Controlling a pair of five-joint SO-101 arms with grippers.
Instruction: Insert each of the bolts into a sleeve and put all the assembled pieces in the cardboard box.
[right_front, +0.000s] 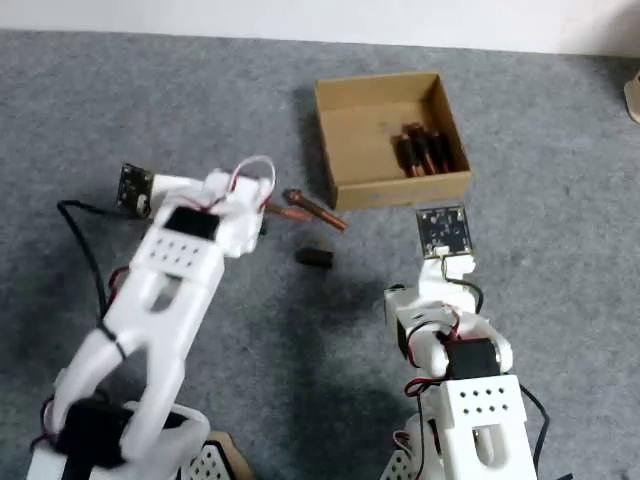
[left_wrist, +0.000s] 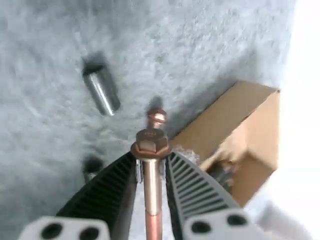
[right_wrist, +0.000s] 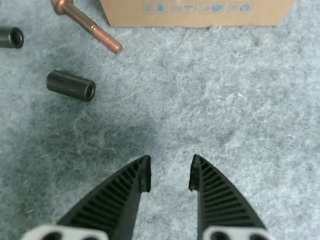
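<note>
Bolt (left_wrist: 152, 192) is clamped in my left gripper (left_wrist: 151, 162) at lower centre; a sleeve (left_wrist: 101, 90) lies upper left on the carpet (left_wrist: 225, 45). My right gripper (right_wrist: 169, 172) is spread, empty. I'd align bore and shank squarely before pushing.

Soft, even overhead light on the grey worktop (right_front: 560, 150).
Diffuse dark shadows pool beneath both arms and reach the sleeve (right_wrist: 71, 85) ahead of the right hand (right_wrist: 170, 173). The cardboard box (right_front: 345, 140) throws a narrow shadow along one outer side. One edge of the left wrist view burns out white, and a pale highlight runs along the bolt (left_wrist: 151, 148).
</note>
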